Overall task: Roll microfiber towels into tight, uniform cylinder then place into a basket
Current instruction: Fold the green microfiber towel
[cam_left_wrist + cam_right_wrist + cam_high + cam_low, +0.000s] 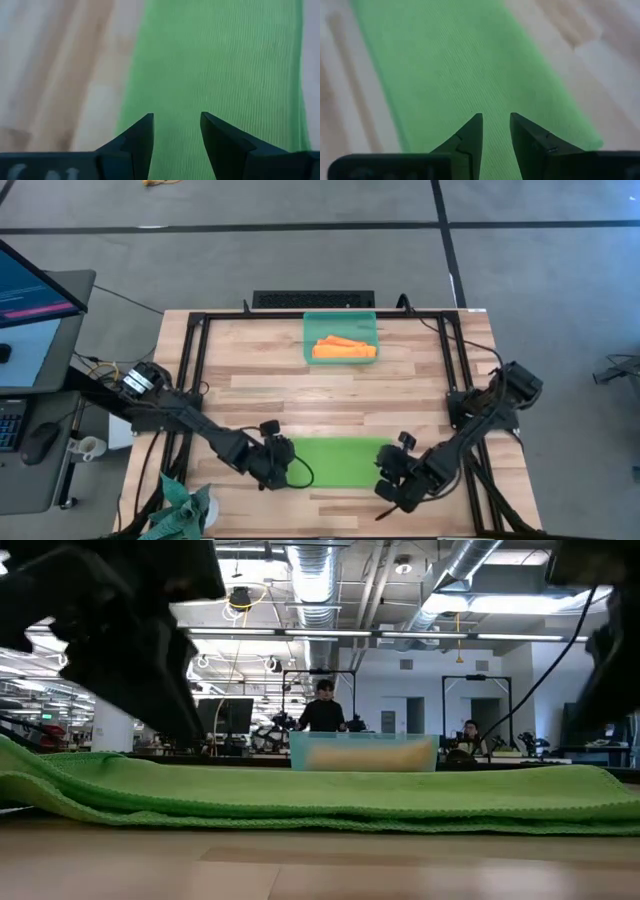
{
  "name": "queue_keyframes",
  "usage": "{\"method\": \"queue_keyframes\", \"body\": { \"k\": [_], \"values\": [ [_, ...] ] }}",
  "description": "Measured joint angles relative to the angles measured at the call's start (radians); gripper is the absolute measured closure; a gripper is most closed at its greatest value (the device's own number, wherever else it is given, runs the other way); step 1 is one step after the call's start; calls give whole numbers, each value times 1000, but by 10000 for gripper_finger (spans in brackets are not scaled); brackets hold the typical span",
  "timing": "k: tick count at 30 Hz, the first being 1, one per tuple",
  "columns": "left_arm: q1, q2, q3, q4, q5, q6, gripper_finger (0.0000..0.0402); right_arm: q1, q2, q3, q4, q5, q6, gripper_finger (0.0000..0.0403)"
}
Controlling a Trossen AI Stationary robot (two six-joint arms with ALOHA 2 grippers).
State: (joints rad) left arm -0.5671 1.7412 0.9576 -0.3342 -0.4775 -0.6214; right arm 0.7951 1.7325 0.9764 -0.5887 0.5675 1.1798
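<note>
Left claw [176, 131] and right claw [495, 129] both parted over the folded green towel [335, 462], gripping nothing; orange towel [344, 349] blurred in basket [310, 330].

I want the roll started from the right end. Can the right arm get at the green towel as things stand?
Probably yes: the right gripper hangs over the green towel's right end, fingers parted, with nothing between them and the cloth.

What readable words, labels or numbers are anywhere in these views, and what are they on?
No text can be read.
Monitor beside the table: its screen shows lines too small to read.
Left gripper housing: faint markings on its edge, blurred.
Green towel, basket, orange towel: no print visible.
</note>
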Motion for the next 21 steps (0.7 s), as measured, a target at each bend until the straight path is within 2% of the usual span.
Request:
{"method": "queue_keyframes", "body": {
  "k": [10, 15, 21],
  "values": [
    [-19, 0, -74, 4, 141, -176, 246, -97, 97, 5, -68, -223, 78, 284],
    [-42, -2, -76, 8, 187, -230, 246, -128, 110, 10, -91, -266, 87, 285],
    [-85, -3, -71, 13, 244, -303, 246, -147, 106, 9, -151, -265, 129, 285]
  ]
}}
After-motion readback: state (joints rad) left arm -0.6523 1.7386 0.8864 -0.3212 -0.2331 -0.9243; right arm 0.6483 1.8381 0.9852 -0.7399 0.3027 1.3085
